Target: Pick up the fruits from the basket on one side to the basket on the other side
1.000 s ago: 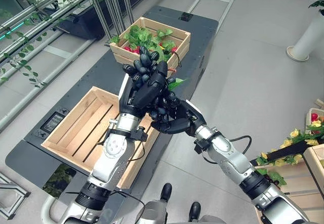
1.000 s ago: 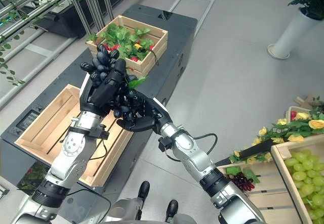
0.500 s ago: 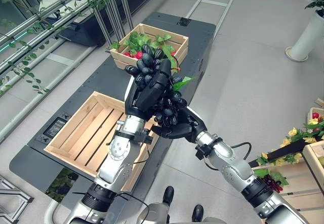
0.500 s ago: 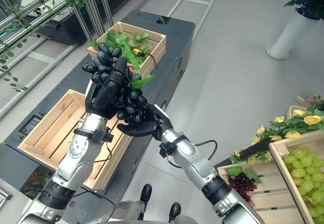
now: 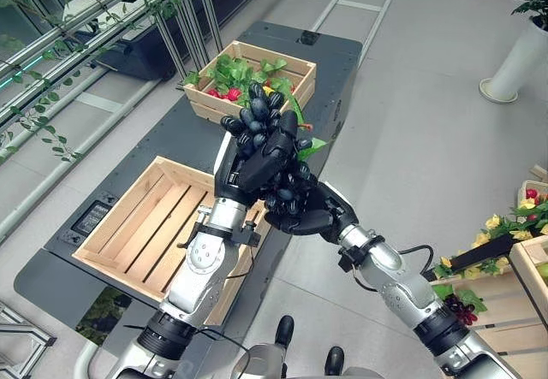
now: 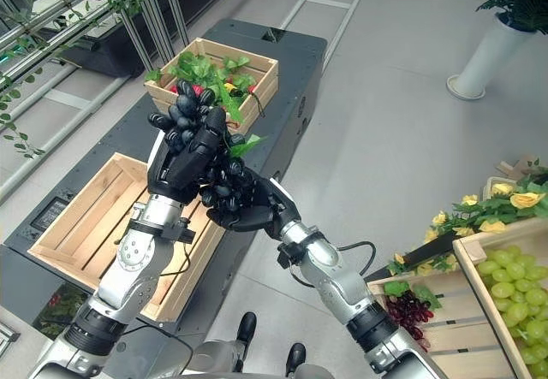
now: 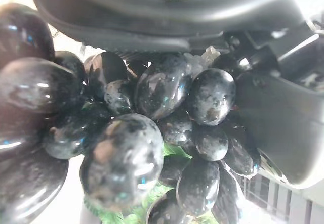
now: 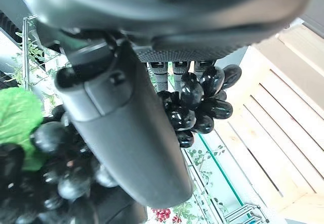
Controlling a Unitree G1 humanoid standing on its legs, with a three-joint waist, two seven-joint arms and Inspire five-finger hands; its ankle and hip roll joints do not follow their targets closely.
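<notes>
Left eye view: the left hand [image 5: 257,161] and right hand [image 5: 301,215] are clasped together around a bunch of dark grapes [image 5: 259,112], held in the air by the far right corner of the empty crate [image 5: 128,225] on the counter [image 5: 184,127]. Judged a hand-over for carrying across.

Right eye view: a far crate [image 6: 257,62] holds leaves and red fruit.

Left wrist view: fingers curl round the grapes.

Right wrist view: fingers curl round the bunch; crate slats lie beyond.
</notes>
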